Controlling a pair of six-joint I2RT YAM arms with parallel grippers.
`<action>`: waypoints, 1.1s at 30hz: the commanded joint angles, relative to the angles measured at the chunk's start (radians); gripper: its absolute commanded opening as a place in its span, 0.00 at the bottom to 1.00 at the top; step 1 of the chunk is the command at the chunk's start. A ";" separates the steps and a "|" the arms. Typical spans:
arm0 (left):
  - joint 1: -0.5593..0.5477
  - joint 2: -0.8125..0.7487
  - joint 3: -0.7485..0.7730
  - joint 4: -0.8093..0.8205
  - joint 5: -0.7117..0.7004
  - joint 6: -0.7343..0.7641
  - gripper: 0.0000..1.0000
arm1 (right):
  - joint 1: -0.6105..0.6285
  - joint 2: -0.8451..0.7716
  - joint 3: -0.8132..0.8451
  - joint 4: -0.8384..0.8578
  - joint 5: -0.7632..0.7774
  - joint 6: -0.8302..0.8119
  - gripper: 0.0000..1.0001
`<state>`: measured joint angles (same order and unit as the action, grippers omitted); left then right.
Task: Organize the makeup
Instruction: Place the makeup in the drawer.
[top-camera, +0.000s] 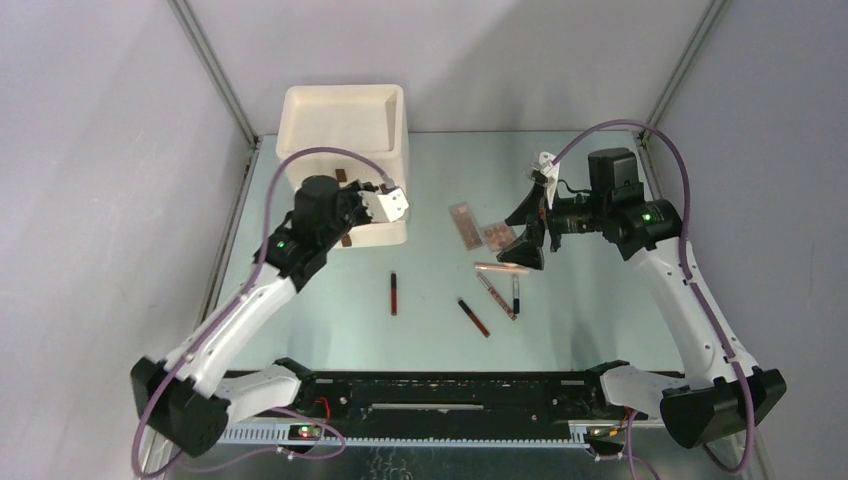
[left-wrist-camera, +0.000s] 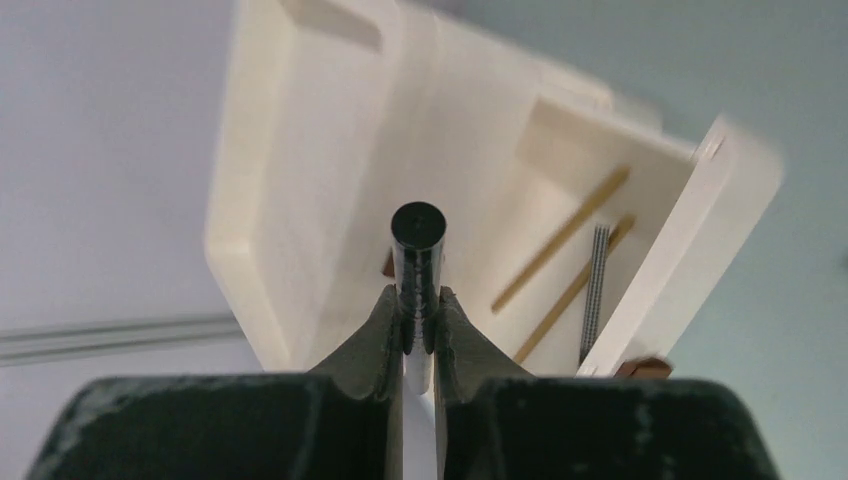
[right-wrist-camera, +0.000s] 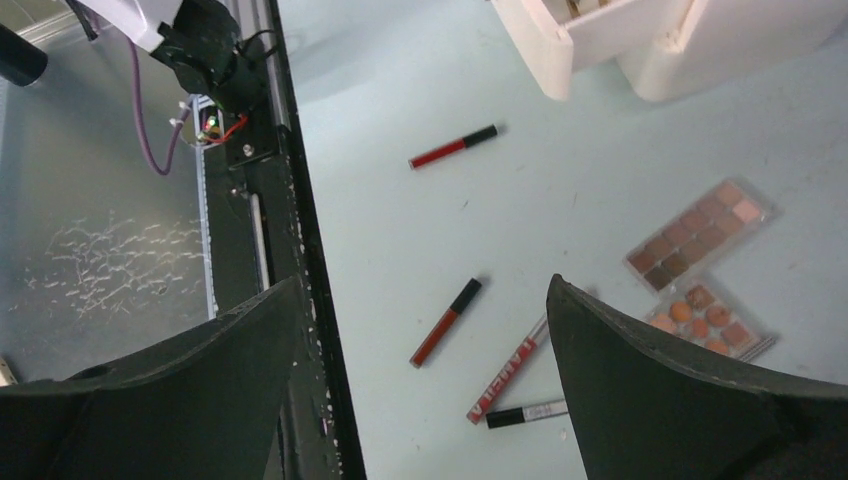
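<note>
My left gripper (left-wrist-camera: 412, 300) is shut on a slim black tube (left-wrist-camera: 418, 245), which it holds end-on in front of the cream drawer box (left-wrist-camera: 300, 150). One drawer (left-wrist-camera: 700, 215) stands open with thin pencils (left-wrist-camera: 560, 240) inside. Seen from above, the left gripper (top-camera: 385, 205) is at the box's front right corner. My right gripper (right-wrist-camera: 422, 283) is open and hovers over the makeup on the table: two dark-red tubes (right-wrist-camera: 454, 147) (right-wrist-camera: 446, 322), a red lettered tube (right-wrist-camera: 508, 368), a black-and-silver tube (right-wrist-camera: 527, 412) and two palettes (right-wrist-camera: 700, 235) (right-wrist-camera: 710, 318).
The drawer box (top-camera: 345, 130) stands at the back left of the pale green table (top-camera: 600, 330). Loose tubes (top-camera: 394, 293) (top-camera: 474, 316) lie mid-table, and palettes (top-camera: 464, 225) sit near the right gripper (top-camera: 528, 250). A black rail (top-camera: 450, 385) runs along the near edge.
</note>
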<state>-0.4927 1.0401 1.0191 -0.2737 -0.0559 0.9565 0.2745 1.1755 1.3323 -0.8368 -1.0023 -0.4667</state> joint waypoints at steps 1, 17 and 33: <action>0.041 0.104 -0.009 0.037 -0.181 0.197 0.00 | -0.001 -0.006 -0.026 -0.013 0.060 -0.010 1.00; 0.107 0.381 0.070 -0.035 -0.206 0.219 0.13 | -0.001 0.060 -0.123 0.068 0.277 0.082 1.00; 0.121 0.252 0.038 -0.042 -0.155 0.134 0.58 | -0.013 0.257 -0.122 0.156 0.660 0.161 0.94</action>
<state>-0.3828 1.3937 1.0210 -0.3252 -0.2420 1.1210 0.2676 1.4052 1.2079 -0.7185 -0.4309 -0.3141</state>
